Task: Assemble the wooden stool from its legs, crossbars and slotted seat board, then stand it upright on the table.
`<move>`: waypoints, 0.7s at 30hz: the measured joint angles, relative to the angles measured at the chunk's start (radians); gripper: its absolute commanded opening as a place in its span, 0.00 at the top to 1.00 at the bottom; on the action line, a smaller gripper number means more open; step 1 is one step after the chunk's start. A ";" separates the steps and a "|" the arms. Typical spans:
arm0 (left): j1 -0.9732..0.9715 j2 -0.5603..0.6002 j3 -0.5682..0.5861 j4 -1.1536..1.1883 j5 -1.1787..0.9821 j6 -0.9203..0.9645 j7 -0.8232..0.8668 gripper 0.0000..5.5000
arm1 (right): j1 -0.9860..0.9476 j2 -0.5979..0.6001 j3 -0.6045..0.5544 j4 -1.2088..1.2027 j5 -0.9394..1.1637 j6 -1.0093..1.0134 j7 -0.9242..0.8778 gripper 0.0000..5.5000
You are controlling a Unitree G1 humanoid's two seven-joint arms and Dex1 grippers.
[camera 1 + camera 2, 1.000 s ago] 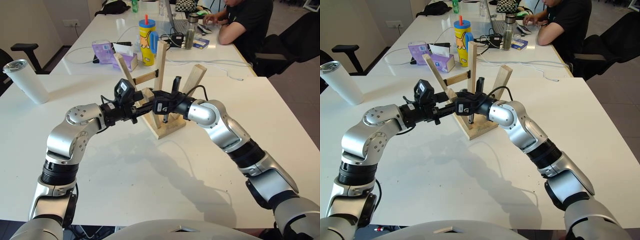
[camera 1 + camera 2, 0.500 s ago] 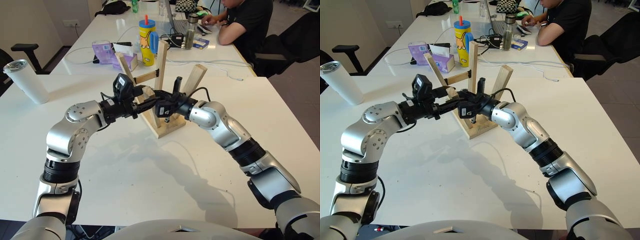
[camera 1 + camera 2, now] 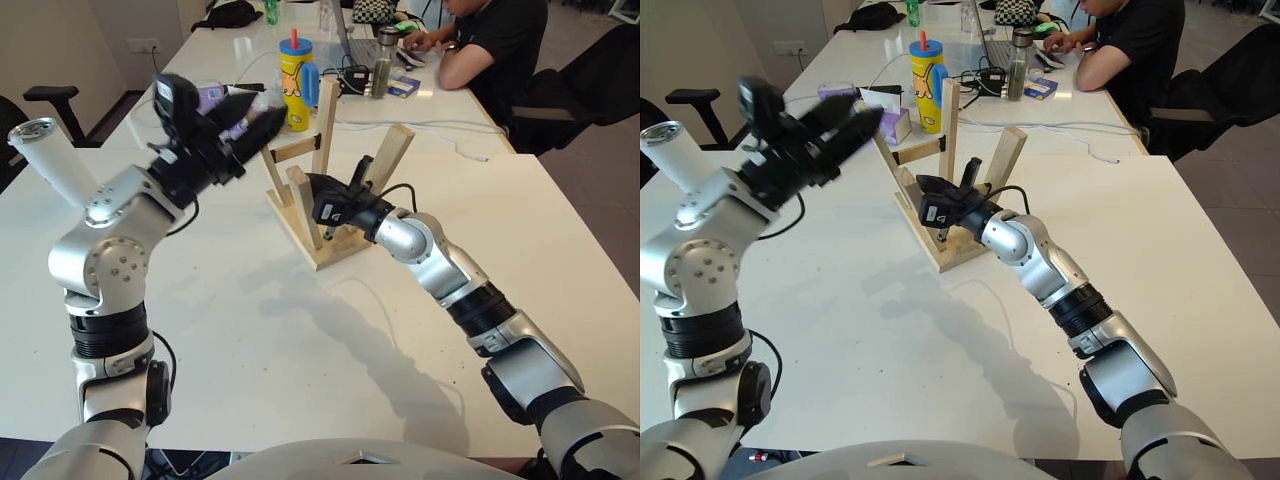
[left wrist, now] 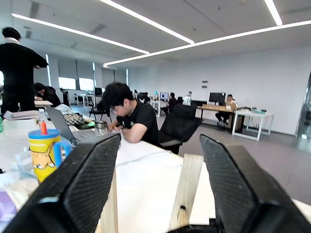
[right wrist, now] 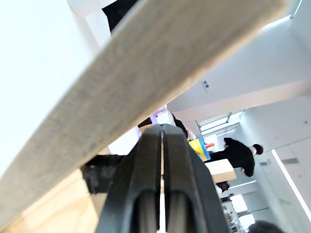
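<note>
The wooden stool [image 3: 325, 215] sits upside down near the middle of the white table [image 3: 300, 350]. Its slotted seat board [image 3: 335, 255] lies flat on the tabletop and its legs point up. The far leg [image 3: 325, 120] stands almost vertical, the leg on the robot's right [image 3: 392, 155] leans out to the right, and the near leg [image 3: 303, 205] tilts toward the robot's left. 1 crossbar [image 3: 292, 151] runs roughly level between 2 of the far legs. The right gripper [image 3: 320, 198] is low among the legs, just beside the near leg; the right wrist view shows its fingers [image 5: 146, 160] pressed together, with nothing visible between them and a wooden bar [image 5: 146, 68] crossing close in front. The left gripper [image 3: 258, 112] is raised above the table on the stool's left side, its 2 fingers [image 4: 92, 165] spread wide and empty. 0.5 s ago that gripper was down at the stool, next to the right one; it has since lifted up and away to the left, while the stool and the right gripper have stayed about where they were. A yellow cup [image 3: 294, 85] with a straw stands beyond the stool, and a white tumbler [image 3: 45, 155] stands far to the left.
</note>
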 measured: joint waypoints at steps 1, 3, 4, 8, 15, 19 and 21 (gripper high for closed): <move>-0.006 0.000 0.019 0.000 -0.009 -0.001 0.017 0.45 | 0.013 0.000 -0.017 -0.032 0.011 0.041 0.022 1.00; -0.006 -0.001 0.033 0.000 -0.016 -0.001 0.043 0.45 | 0.038 -0.001 -0.058 -0.086 0.045 0.122 0.057 1.00; -0.006 -0.002 0.036 0.000 -0.018 -0.002 0.054 0.45 | 0.044 0.002 -0.093 -0.102 0.062 0.174 0.066 1.00; -0.003 -0.009 0.038 0.000 -0.017 -0.016 0.071 0.45 | -0.025 0.054 -0.246 -0.156 0.074 0.222 -0.052 1.00; 0.052 -0.025 0.018 -0.001 -0.010 -0.042 0.082 0.45 | -0.342 0.086 -0.446 -0.160 0.147 0.199 -0.184 1.00; 0.074 -0.030 0.007 -0.007 -0.006 -0.047 0.088 0.45 | -0.298 0.078 -0.319 -0.141 0.141 0.189 -0.037 1.00; 0.074 -0.032 0.005 -0.011 -0.007 -0.047 0.092 0.45 | -0.159 0.045 -0.157 -0.109 0.106 0.146 0.114 1.00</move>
